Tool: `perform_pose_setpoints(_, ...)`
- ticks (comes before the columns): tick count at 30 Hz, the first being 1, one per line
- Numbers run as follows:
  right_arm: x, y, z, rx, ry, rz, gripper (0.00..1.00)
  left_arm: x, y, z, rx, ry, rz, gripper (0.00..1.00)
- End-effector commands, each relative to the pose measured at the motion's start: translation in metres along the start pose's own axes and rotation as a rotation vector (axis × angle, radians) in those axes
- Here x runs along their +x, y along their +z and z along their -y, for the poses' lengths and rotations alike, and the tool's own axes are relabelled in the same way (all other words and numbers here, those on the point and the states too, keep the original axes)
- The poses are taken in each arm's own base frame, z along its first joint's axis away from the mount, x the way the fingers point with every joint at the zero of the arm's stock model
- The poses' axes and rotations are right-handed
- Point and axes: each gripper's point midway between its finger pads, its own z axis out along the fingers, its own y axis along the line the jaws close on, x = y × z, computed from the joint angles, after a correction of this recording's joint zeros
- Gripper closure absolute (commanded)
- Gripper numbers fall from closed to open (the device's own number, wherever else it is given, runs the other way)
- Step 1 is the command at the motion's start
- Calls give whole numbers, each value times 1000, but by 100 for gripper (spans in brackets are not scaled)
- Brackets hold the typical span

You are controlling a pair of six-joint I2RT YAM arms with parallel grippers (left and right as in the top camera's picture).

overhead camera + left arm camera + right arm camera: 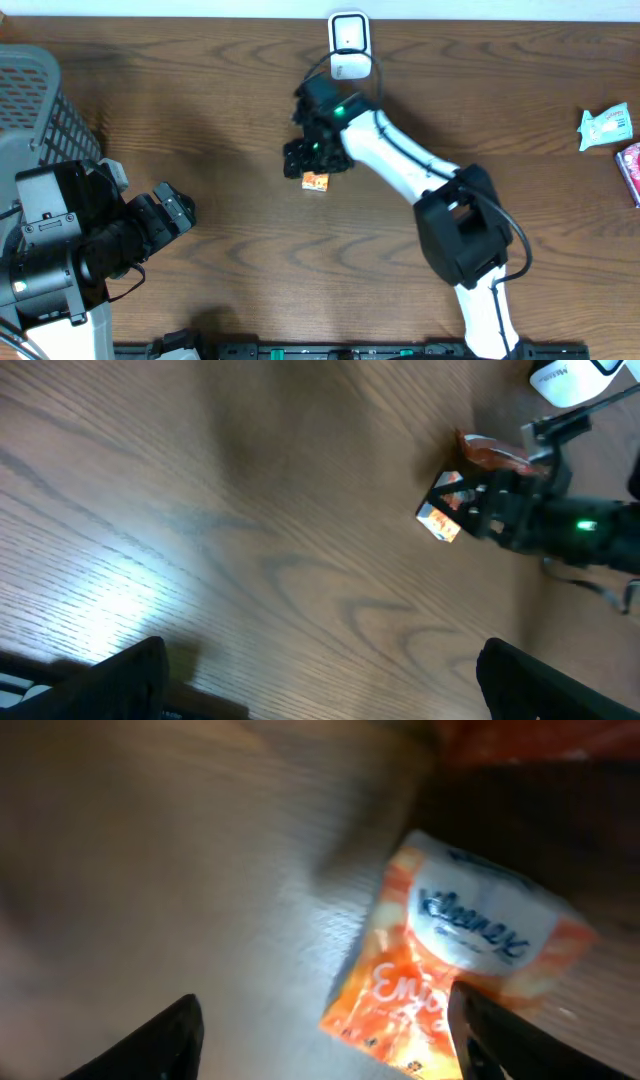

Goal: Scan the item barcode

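Hanging wide open, empty right tool [302, 160] tops tissue pack [316, 181] near scanner [349, 45]

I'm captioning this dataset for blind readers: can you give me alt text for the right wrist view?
An orange Kleenex tissue pack, white label showing, sits tilted at lower right against the wooden table. The right pincer is open, its dark fingertips wide apart at the bottom edge. The picture is blurred.
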Motion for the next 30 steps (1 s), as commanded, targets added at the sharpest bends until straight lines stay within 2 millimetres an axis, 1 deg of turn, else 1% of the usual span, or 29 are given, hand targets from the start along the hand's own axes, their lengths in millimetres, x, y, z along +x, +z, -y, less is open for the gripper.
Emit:
perform_pose_setpoints(1,-18,-3,37,272,101,144,27,0,-1,3,13,0,0,2)
perform_pose_setpoints(4,-18,-2,33,340,88,191,28,0,-1,3,13,0,0,2)
perform_pose_setpoints(7,-15,6,33,416,96,228,35,0,-1,3,13,0,0,2)
perform_pose_setpoints(10,-7,23,38,481,78,222,36,0,-1,3,13,0,0,2)
perform_pose_setpoints(12,-1,38,45,514,80,200,39,0,-1,3,13,0,0,2)
perform_pose_setpoints(14,4,50,52,533,78,174,51,0,-1,3,13,0,0,2)
perform_pose_setpoints(16,6,58,60,552,81,157,71,0,-1,3,13,0,0,2)
perform_pose_setpoints(17,7,59,62,557,83,152,78,0,-1,3,13,0,0,2)
perform_pose_setpoints(18,7,58,64,560,87,149,87,0,-1,3,13,0,0,2)
perform_pose_setpoints(19,6,54,65,560,92,150,95,0,-1,3,13,0,0,2)
perform_pose_setpoints(20,5,49,64,557,96,150,99,0,-1,3,13,0,0,2)
perform_pose_setpoints(22,2,35,63,545,109,150,99,0,-1,3,13,0,0,2)
perform_pose_setpoints(24,-3,17,56,488,116,138,99,0,-1,3,13,0,0,2)
perform_pose_setpoints(26,-8,0,39,345,71,95,99,0,-1,3,13,0,0,2)
perform_pose_setpoints(30,-9,-38,5,-47,-49,0,99,0,-1,3,13,0,0,2)
